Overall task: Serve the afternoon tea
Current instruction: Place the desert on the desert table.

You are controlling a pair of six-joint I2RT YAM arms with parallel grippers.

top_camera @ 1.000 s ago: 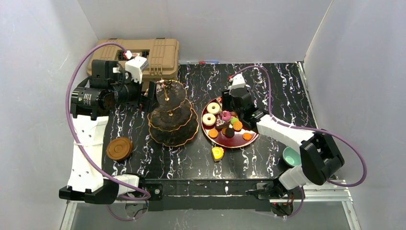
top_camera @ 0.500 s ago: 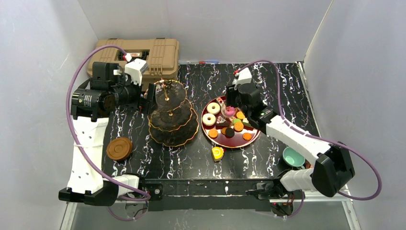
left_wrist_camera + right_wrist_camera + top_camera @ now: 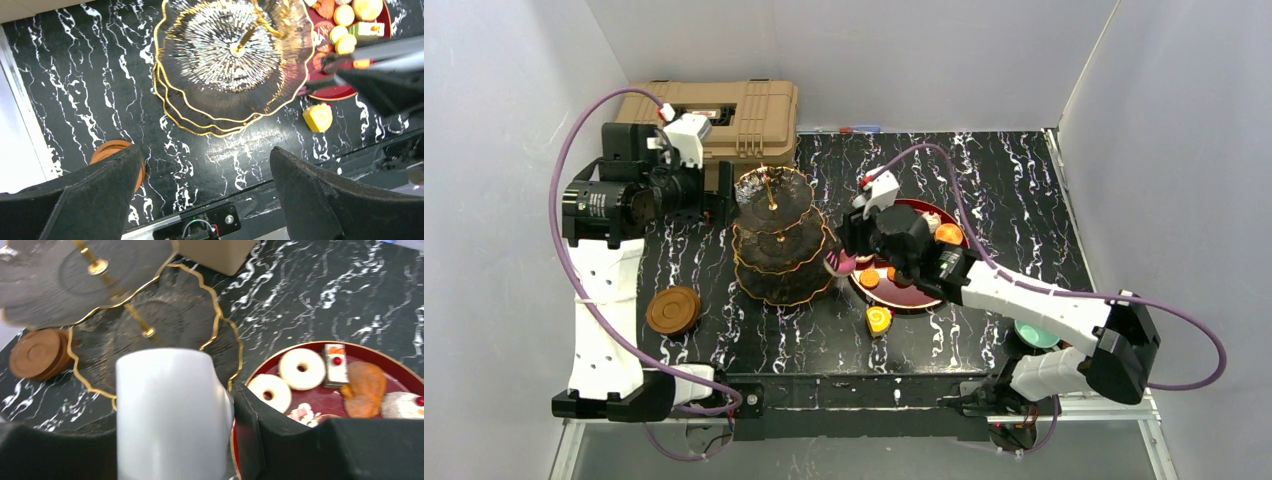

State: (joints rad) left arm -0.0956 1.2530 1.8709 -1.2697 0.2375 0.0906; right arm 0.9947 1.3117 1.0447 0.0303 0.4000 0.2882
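Black marbled table (image 3: 1024,180), grey walls on three sides. At the stand's right rim, right gripper (image 3: 837,258) has its fingers clamped on a white cylindrical piece (image 3: 170,400); whether it is a sweet or a cup I cannot tell. The piece sits over the scalloped edge of the lower tiers of the three-tier stand (image 3: 779,240), between the stand and the red plate (image 3: 325,402). Its long axis runs along the fingers, far end toward the stand. Two ring donuts (image 3: 301,368) lie on the plate just right of the piece. At the stand's far-left side, left gripper (image 3: 205,155) hovers with fingers spread wide. Near-right of the stand lies a yellow roll (image 3: 879,319); brown saucers (image 3: 673,310) are stacked near-left, well apart. Marble runs from the stand's foot to the near table edge.
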